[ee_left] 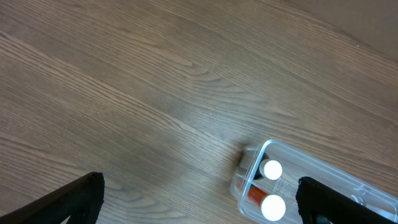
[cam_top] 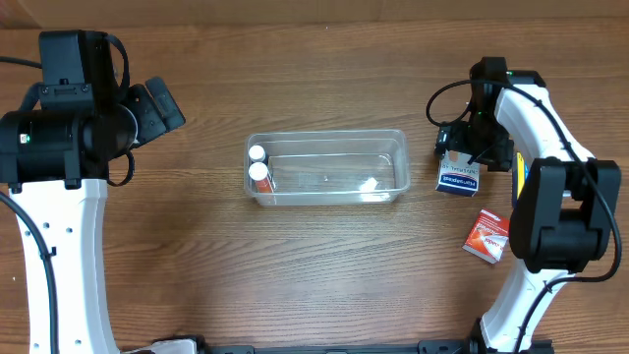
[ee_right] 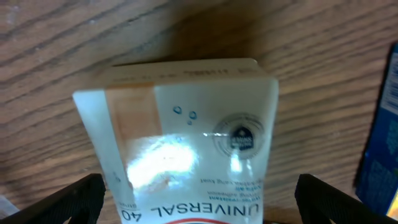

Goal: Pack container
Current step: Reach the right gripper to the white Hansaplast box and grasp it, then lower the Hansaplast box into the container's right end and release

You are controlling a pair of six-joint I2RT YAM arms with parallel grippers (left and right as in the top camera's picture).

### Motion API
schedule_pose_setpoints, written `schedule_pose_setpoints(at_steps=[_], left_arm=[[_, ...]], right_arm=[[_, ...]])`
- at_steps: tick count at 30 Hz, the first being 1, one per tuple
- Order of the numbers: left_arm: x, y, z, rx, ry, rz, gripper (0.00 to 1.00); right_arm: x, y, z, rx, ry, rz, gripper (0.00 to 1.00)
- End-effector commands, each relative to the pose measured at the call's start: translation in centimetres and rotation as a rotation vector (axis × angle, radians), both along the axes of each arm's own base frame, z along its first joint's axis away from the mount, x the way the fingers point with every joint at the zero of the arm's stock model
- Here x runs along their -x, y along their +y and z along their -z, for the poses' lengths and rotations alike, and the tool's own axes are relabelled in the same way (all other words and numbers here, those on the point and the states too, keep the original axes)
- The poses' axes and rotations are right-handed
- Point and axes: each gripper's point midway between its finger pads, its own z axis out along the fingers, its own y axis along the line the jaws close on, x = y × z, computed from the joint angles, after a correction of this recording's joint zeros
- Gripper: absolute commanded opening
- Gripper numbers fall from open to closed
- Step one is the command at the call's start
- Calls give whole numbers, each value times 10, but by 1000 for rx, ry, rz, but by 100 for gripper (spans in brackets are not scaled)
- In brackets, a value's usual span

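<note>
While the right end effector (cam_top: pixel 460 163) hangs spread, container (cam_top: pixel 329 135) well apart, mid-table.

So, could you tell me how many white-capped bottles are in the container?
2. Both sit at the left end of the container: the rear bottle near the far wall, the front bottle beside it. None looks hidden.

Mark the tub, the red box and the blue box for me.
tub (cam_top: pixel 324 175): overhead view, bare floor.
red box (cam_top: pixel 487 237): overhead view, top face.
blue box (cam_top: pixel 459 181): overhead view, printed face.
</note>
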Motion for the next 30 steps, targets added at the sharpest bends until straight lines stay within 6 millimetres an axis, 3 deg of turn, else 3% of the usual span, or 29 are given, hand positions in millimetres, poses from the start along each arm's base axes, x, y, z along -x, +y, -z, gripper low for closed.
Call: schedule_pose_setpoints(at_steps=[1,17,24,27,28,30], left_arm=[[-1,1,-3,-1,-9,9,100],[0,1,-1,-1,0,10,100],[0,0,0,-2,2,12,100],[0,0,0,-2,2,12,100],[0,0,0,-2,2,12,100],[0,0,0,-3,2,13,100]], right_arm=[[1,3,4,-18,4,-14,100],[11,8,27,-41,17,-12,100],[11,7,27,-41,17,-12,79],[10,8,26,-41,16,-12,64],[9,7,23,-41,16,-12,57],[6,7,11,-41,7,-11,52]])
